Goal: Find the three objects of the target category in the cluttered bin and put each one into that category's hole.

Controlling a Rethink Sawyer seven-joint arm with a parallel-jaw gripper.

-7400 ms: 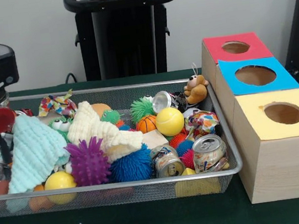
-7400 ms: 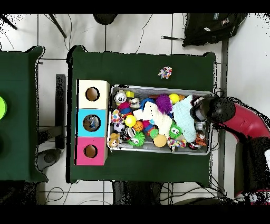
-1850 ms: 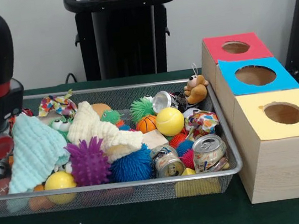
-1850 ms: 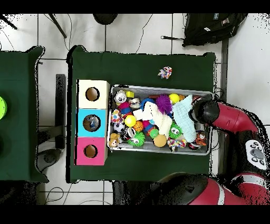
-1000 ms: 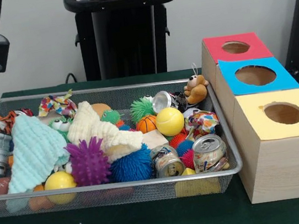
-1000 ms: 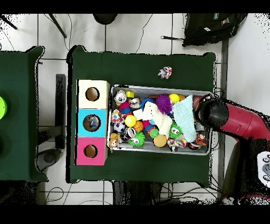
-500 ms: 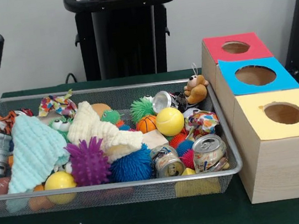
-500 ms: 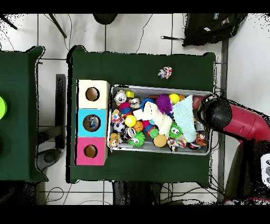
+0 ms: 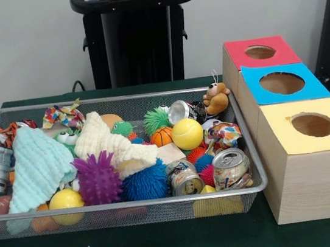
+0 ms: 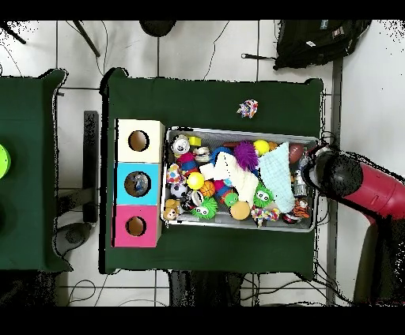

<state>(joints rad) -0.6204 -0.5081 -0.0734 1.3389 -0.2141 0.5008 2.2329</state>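
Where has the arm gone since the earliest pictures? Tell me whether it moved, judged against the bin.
Yes. In the overhead view the arm has pulled back from over the bin end to outside its rim; in the front view it has risen off the bin's left end.

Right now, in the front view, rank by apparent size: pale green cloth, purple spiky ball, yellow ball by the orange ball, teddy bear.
1. Pale green cloth, largest.
2. Purple spiky ball.
3. Yellow ball and teddy bear look alike; the bear sits farther from the camera, so I won't rank them.
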